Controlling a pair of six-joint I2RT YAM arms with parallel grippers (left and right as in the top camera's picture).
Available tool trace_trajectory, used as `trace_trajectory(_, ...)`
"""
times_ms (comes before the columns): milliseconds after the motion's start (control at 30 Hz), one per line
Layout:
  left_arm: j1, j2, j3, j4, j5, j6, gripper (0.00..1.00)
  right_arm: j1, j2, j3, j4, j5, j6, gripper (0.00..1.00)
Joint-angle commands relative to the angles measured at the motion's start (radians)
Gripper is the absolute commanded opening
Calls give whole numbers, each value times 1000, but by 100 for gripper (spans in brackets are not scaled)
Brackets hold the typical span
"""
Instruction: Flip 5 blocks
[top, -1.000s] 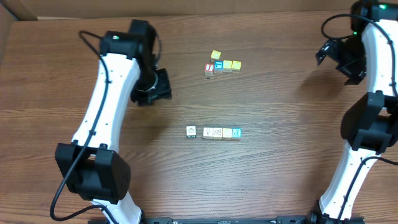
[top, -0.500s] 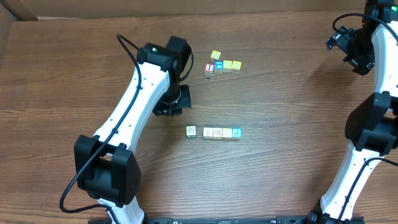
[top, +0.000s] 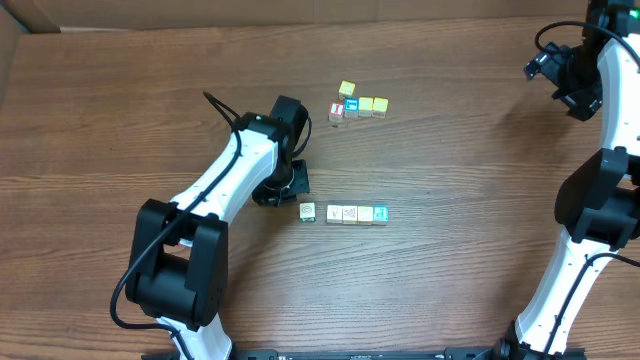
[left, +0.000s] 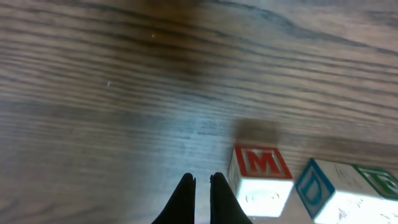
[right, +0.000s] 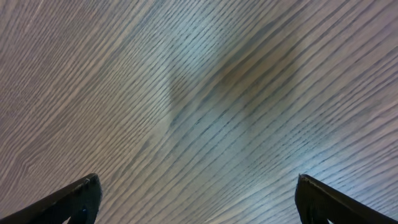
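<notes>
Five blocks lie in a row mid-table. A whitish one (top: 307, 211) sits slightly apart at the left. Then come two pale ones (top: 341, 213), a yellowish-green one (top: 365, 213) and a blue one (top: 380, 213). My left gripper (top: 293, 195) is low over the table, just up-left of the leftmost block. In the left wrist view that gripper (left: 202, 182) is shut with nothing between its fingers. The whitish block (left: 260, 182), with a red "M" on its side, stands just right of the tips, beside a block with a blue "D" side (left: 329, 194). My right gripper (top: 560, 75) (right: 202, 205) is open over bare wood.
A second cluster of cubes lies further back: one yellow (top: 346, 89), one red-lettered (top: 336, 110), one blue-faced (top: 351, 105) and two yellow (top: 373, 104). The wooden table (top: 450, 280) stretches around both groups. The right arm stands at the far right edge.
My left arm has swung right and forward from the back left to the row's left end, and its gripper has closed. The right gripper drew back toward the far right corner, then held still.
</notes>
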Motion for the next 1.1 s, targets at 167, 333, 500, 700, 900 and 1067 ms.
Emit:
trace_trajectory(167, 3, 8, -93, 80, 8, 19, 4, 3, -36, 14, 3, 10, -2, 100)
trace_trajectory(333, 3, 8, -124, 129, 48, 19, 4, 3, -36, 14, 4, 10, -2, 100)
trace_trajectory(500, 3, 8, -126, 159, 113, 19, 4, 3, -36, 14, 3, 10, -2, 100)
trace_trajectory(700, 3, 8, -126, 154, 114, 19, 4, 3, -36, 14, 3, 10, -2, 100)
trace_trajectory(900, 3, 8, -126, 146, 114, 19, 4, 3, -36, 14, 3, 10, -2, 100)
trace_trajectory(1067, 3, 8, -126, 101, 113, 19, 4, 3, -36, 14, 3, 10, -2, 100)
